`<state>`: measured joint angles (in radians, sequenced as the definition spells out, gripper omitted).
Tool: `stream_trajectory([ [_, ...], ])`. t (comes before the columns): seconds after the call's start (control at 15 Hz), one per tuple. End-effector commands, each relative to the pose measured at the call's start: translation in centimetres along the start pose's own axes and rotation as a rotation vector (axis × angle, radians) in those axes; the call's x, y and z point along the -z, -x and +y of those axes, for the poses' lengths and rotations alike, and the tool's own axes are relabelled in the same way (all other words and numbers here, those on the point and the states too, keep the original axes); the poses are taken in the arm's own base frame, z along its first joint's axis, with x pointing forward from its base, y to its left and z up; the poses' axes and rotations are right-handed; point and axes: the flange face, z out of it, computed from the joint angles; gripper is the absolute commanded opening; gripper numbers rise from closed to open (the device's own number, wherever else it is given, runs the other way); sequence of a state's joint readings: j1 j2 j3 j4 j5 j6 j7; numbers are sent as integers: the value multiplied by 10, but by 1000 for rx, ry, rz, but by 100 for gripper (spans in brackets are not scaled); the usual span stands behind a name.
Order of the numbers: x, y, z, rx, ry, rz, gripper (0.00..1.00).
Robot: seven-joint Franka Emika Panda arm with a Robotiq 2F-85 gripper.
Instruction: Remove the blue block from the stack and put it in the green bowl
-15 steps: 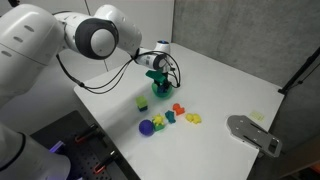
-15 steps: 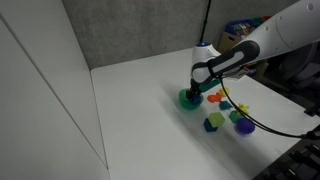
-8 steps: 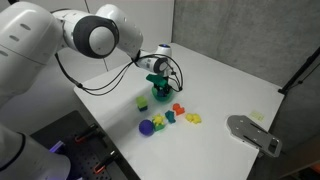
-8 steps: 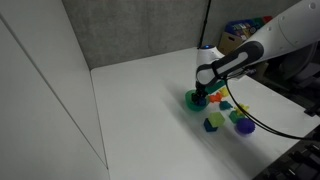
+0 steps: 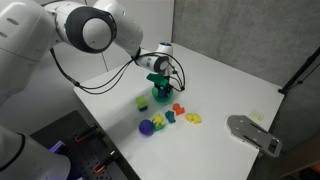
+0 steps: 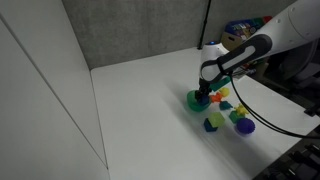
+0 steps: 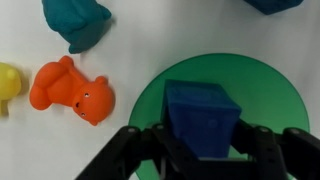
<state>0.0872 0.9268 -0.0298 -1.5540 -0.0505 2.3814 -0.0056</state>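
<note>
My gripper (image 7: pixel 201 142) is shut on the blue block (image 7: pixel 203 115) and holds it right over the green bowl (image 7: pixel 265 85). In both exterior views the gripper (image 5: pixel 158 84) (image 6: pixel 204 93) points down into the bowl (image 5: pixel 161 97) (image 6: pixel 193 101), and the block is seen there between the fingers. The light green cube (image 5: pixel 142 102) stands on another blue block, a little away from the bowl. A two-block stack shows.
Small toys lie beside the bowl: an orange one (image 7: pixel 75 90), a teal one (image 7: pixel 78 20) and a yellow one (image 7: pixel 8 80). A purple-blue ball (image 5: pixel 147 127) lies near the cluster (image 5: pixel 180 113). A grey flat part (image 5: pixel 252 132) rests at the table's edge.
The gripper has shifted slightly over the green bowl, still holding the blue block. The bowl has moved along with the gripper; the other things have not moved.
</note>
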Motion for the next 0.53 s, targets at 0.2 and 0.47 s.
stream_trajectory([
  [0.2, 9, 6, 0, 21, -42, 54, 23],
  [0.47, 14, 7, 2, 26, -67, 63, 89],
])
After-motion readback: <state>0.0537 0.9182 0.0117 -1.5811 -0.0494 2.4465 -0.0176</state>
